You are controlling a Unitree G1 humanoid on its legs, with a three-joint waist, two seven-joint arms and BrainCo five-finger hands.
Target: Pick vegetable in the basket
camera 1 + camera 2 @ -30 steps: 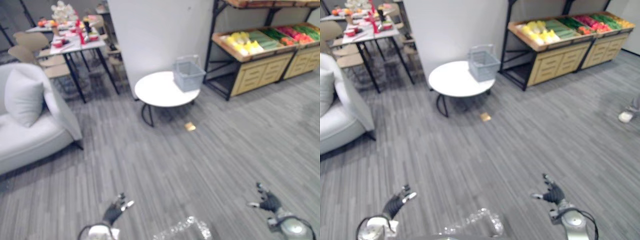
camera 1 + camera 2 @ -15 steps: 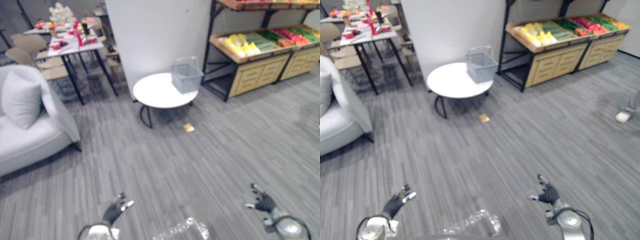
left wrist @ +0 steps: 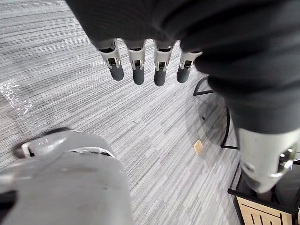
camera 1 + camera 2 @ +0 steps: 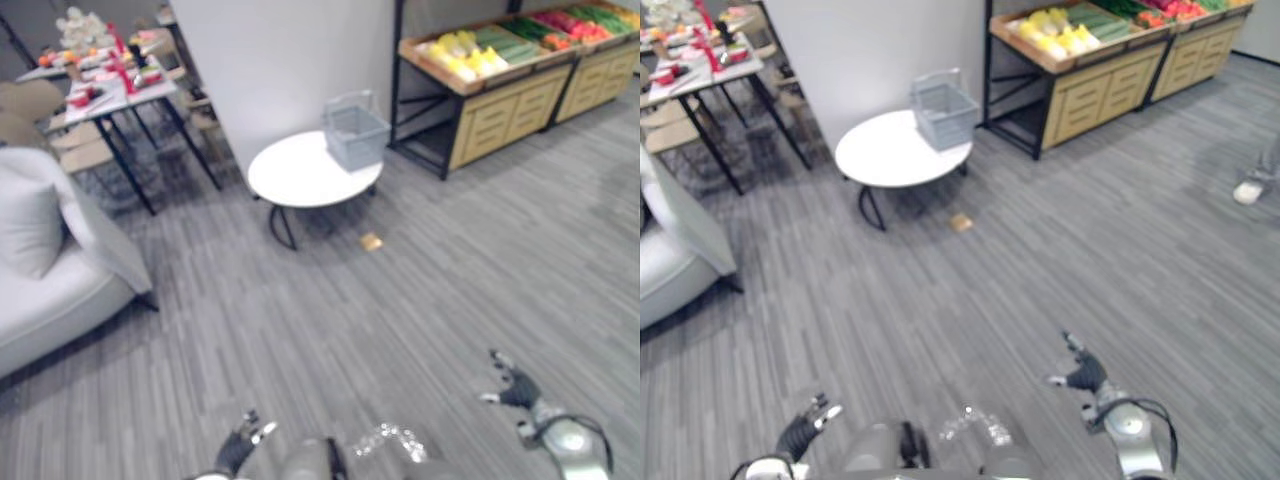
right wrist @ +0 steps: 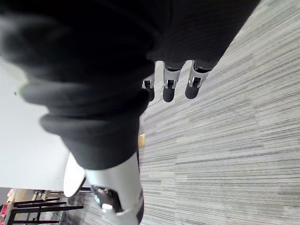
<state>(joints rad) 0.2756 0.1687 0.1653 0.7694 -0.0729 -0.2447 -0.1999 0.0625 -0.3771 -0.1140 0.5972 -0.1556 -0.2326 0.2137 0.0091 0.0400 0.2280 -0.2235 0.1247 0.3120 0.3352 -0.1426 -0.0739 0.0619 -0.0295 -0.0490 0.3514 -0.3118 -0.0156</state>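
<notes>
Grey plank floor (image 4: 420, 290), white wall (image 4: 290, 50), round table (image 4: 295, 178), sofa (image 4: 50, 280), wooden shelving (image 4: 500, 110)

Matt plank floor, smooth white tabletop, plastic basket

The floor (image 4: 420, 270) looks like matt, streaky grey wood-grain planks. The round tabletop (image 4: 300, 175) is smooth white with a faint sheen, and the basket (image 4: 356, 137) reads as grey slotted plastic (dull, not glossy). The shelf stand (image 4: 500, 115) has pale wood fronts in a black frame. The sofa (image 4: 40, 300) is white cloth. The left hand (image 3: 154, 23) wears a matt dark ribbed cover, and its fingers (image 3: 136, 58) are silvery with dull dark tips.
</notes>
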